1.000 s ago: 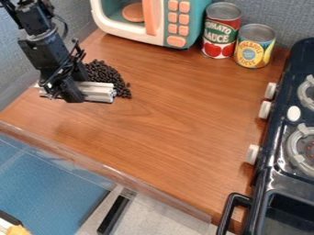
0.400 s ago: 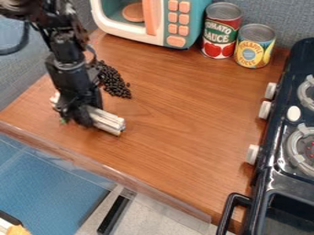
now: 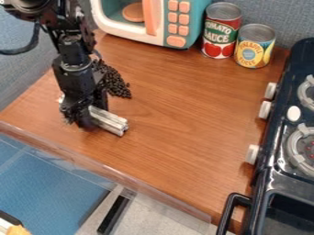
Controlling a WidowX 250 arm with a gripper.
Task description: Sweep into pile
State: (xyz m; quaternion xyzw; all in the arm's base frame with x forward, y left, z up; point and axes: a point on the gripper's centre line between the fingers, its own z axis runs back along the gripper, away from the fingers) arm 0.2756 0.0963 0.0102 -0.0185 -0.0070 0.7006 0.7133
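- Dark beans [image 3: 114, 82] lie heaped at the left of the wood-grain countertop [image 3: 178, 119], beside the arm, which hides some of them; a few sit at the heap's right fringe.
- Toy stove [image 3: 276, 176] along the right, with pale burner grates [image 3: 299, 149] and a black handle [image 3: 228, 212] at its near end.
- Robot arm [image 3: 75, 59] coming in from the upper left, its gripper [image 3: 91, 120] low over the counter, nearer the front edge than the beans.
- Teal-and-white toy microwave [image 3: 175, 23] at the back, with orange buttons and an orange disc [image 3: 133, 12] inside.
- Red-labelled can [image 3: 221, 34] right of the microwave, then a shorter yellow-labelled can [image 3: 253, 48] just beside it.
- Ribbed silver bar [image 3: 109, 120] crosswise in the gripper, fingers clenched around it; its free end points toward the lower right.
- White knobs [image 3: 266, 110] on the stove's left side.
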